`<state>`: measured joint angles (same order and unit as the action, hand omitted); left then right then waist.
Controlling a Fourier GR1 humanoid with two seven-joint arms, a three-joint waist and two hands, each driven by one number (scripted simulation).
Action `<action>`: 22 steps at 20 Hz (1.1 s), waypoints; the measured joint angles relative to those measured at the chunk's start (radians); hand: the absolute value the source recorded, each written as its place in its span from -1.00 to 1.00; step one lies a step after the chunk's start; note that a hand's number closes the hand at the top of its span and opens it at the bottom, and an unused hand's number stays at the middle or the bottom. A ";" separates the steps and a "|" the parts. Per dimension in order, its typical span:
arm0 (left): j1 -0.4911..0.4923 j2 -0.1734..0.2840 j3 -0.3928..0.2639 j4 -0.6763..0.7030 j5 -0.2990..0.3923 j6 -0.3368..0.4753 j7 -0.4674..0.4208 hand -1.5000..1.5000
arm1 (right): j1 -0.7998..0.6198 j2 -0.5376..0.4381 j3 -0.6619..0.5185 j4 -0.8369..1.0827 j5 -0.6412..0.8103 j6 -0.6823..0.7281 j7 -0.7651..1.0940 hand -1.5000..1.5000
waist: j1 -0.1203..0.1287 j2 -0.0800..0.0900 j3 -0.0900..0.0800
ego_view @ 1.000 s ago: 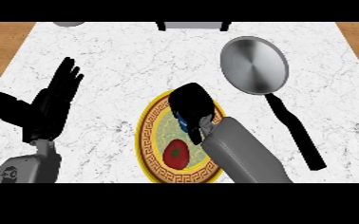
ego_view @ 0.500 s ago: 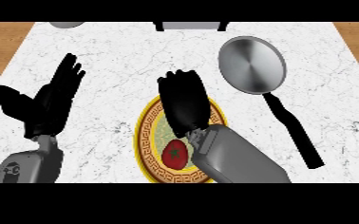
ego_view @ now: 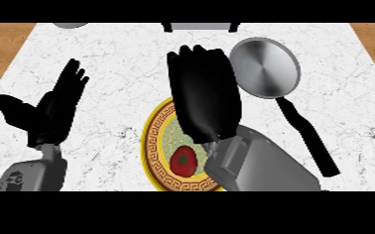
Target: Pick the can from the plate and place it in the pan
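right hand (ego_view: 204, 96) closed round the can, stretched over the plate's (ego_view: 156, 138) far rim, lifting it. below the palm, by the wrist, sat the tomato on the plate. just right of the fingertips lay the pan (ego_view: 265, 68). left hand (ego_view: 53, 108) rested open, fingers apart, well left.

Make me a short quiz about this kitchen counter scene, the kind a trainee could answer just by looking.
1. True or false: the can is already in the pan.
2. Which hand is over the plate? A. the left hand B. the right hand C. both
3. Fill in: the pan's black handle points toward the view's lower ______.

Key
1. False: the blue can is in the right hand, and the pan holds nothing.
2. B: the right hand is closed round the can above the plate; the left hand rests open at the view's left.
3. right
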<state>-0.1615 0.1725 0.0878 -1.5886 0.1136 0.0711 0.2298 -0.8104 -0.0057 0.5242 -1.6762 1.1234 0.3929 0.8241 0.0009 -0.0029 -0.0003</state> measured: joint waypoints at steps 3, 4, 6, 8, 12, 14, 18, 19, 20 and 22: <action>0.002 0.005 0.008 0.006 0.002 -0.009 -0.006 0.00 | -0.003 -0.008 -0.065 -0.002 0.012 -0.018 -0.013 1.00 | 0.001 0.001 0.000; 0.008 0.003 0.006 0.006 0.001 -0.013 -0.014 0.00 | 0.000 -0.021 -0.091 0.008 0.014 -0.035 -0.029 1.00 | 0.001 0.002 0.000; 0.010 0.007 0.010 -0.002 0.007 -0.018 -0.007 0.00 | -0.013 -0.053 -0.158 0.040 0.007 -0.065 -0.069 1.00 | 0.003 0.003 0.000; -0.002 0.009 0.014 0.003 0.009 -0.021 -0.002 0.00 | 0.016 -0.088 -0.203 0.051 0.002 -0.103 -0.115 1.00 | 0.002 0.003 0.000; -0.009 0.004 0.014 0.002 0.007 -0.019 0.001 0.00 | 0.043 -0.163 -0.317 0.107 -0.033 -0.181 -0.230 1.00 | 0.002 0.004 0.001; -0.009 0.004 0.013 -0.002 0.001 -0.015 0.006 0.00 | 0.043 -0.198 -0.381 0.173 -0.055 -0.233 -0.294 1.00 | 0.005 0.006 0.001; -0.010 -0.005 0.005 -0.008 -0.007 -0.008 0.012 0.00 | 0.053 -0.256 -0.483 0.301 -0.102 -0.331 -0.435 1.00 | 0.008 0.007 0.001; -0.015 -0.007 0.003 0.000 -0.007 -0.011 0.012 0.00 | 0.050 -0.263 -0.499 0.345 -0.107 -0.359 -0.469 1.00 | 0.008 0.007 0.001; -0.016 -0.008 0.003 -0.005 -0.007 -0.009 0.016 0.00 | 0.050 -0.272 -0.515 0.385 -0.115 -0.384 -0.508 1.00 | 0.009 0.007 0.001; -0.012 -0.008 0.003 -0.009 -0.007 -0.013 0.014 0.00 | 0.035 -0.286 -0.546 0.483 -0.136 -0.433 -0.590 1.00 | 0.013 0.008 0.001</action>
<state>-0.1740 0.1642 0.0907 -1.5978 0.1069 0.0582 0.2439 -0.7752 -0.2914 -0.0222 -1.1928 0.9878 -0.0401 0.2344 0.0142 0.0053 0.0006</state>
